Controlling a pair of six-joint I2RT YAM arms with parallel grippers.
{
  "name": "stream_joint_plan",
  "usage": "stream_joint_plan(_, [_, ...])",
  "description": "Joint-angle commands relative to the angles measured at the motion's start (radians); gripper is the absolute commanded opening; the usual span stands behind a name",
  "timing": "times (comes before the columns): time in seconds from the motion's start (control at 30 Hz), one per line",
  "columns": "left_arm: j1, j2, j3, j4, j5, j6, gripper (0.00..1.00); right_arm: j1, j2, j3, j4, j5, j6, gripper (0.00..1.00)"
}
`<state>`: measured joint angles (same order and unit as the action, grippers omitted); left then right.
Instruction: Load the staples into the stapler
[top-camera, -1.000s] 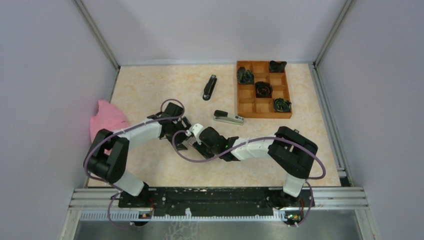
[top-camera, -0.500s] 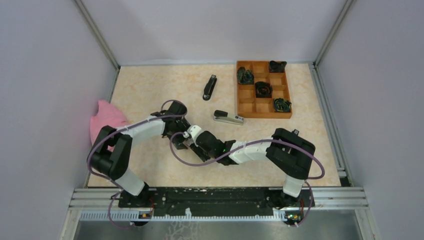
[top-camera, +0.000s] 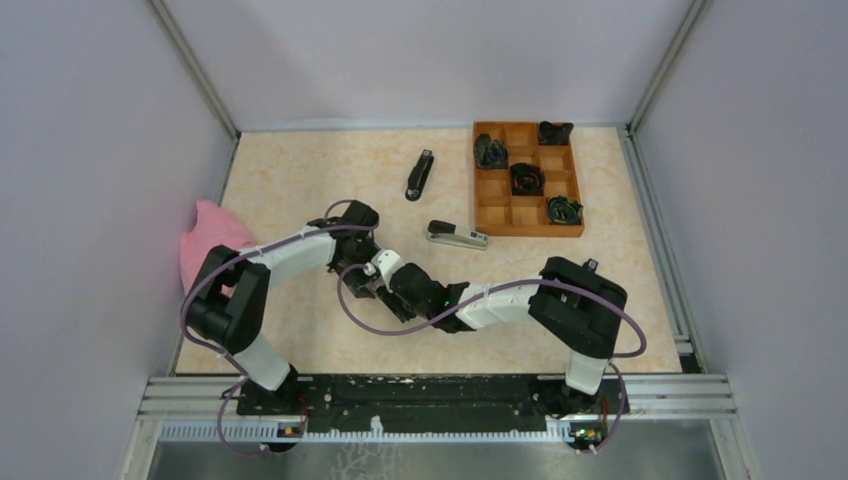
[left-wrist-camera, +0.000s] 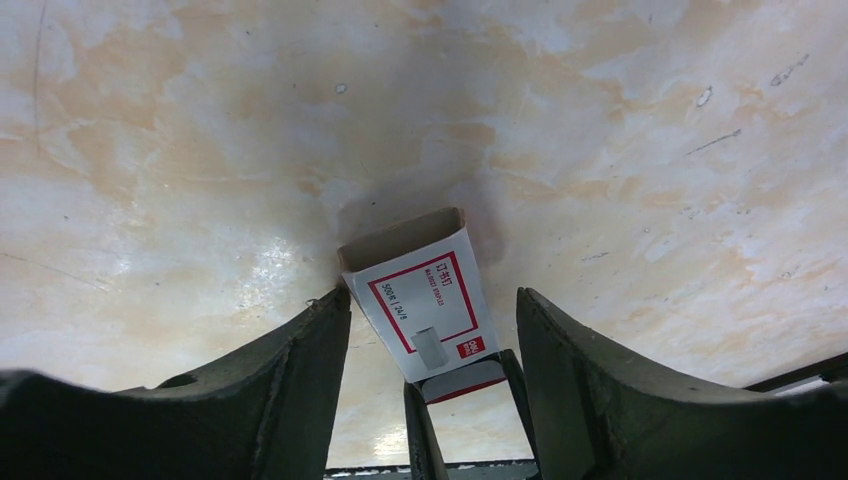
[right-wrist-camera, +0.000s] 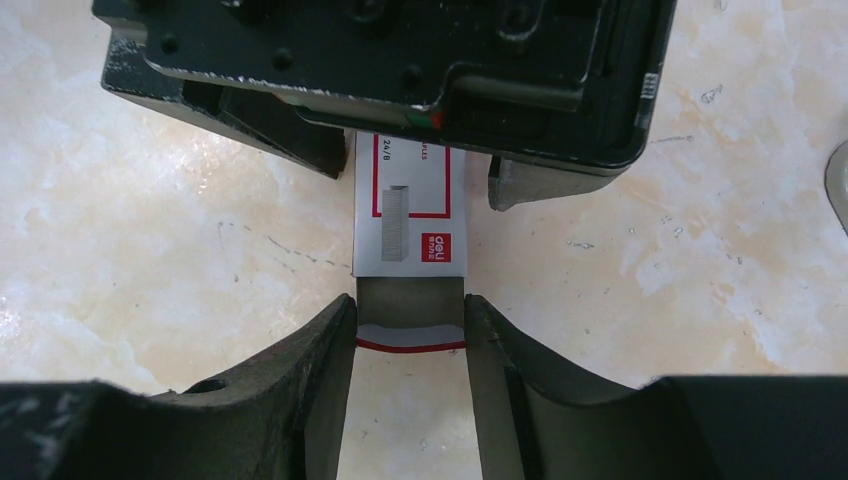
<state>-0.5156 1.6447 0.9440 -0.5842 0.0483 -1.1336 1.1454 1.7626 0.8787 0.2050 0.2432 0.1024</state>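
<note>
White staple box (left-wrist-camera: 425, 300) with a red border — cream-marbled table (left-wrist-camera: 200, 120), pink cloth (top-camera: 210, 240).

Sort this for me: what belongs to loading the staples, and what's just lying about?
Job: staple box, held by the right gripper, left gripper open around it; silver stapler and black stapler, either may be the one.
Lying about: wooden tray, dark clumps in it, pink cloth.

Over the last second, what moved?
The right gripper, shut on the staple box by its pulled-out inner tray, slid slightly left and toward the near edge. The left gripper shifted slightly right and away, and its jaws straddle the box unclamped. Nothing was newly grabbed or released. The silver stapler, black stapler, wooden tray and pink cloth stayed put.
</note>
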Motion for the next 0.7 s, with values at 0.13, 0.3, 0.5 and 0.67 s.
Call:
stream_joint_plan(0.13, [-0.009, 0.072, 0.046, -0.111, -0.056, -0.014, 0.63, 0.014, 0.015, 0.017, 0.093, 0.023, 0.01, 0.43])
stream_joint_plan(0.3, [-0.009, 0.079, 0.047, -0.119, -0.059, -0.011, 0.56, 0.017, 0.014, 0.006, 0.105, 0.021, -0.005, 0.43])
stream_joint_plan(0.5, [-0.008, 0.073, 0.064, -0.141, -0.086, -0.006, 0.5, 0.019, 0.004, -0.026, 0.136, 0.021, -0.021, 0.44])
stream_joint_plan(0.67, [-0.006, 0.075, 0.072, -0.161, -0.098, -0.004, 0.49, 0.019, -0.005, -0.051, 0.153, 0.008, -0.037, 0.44])
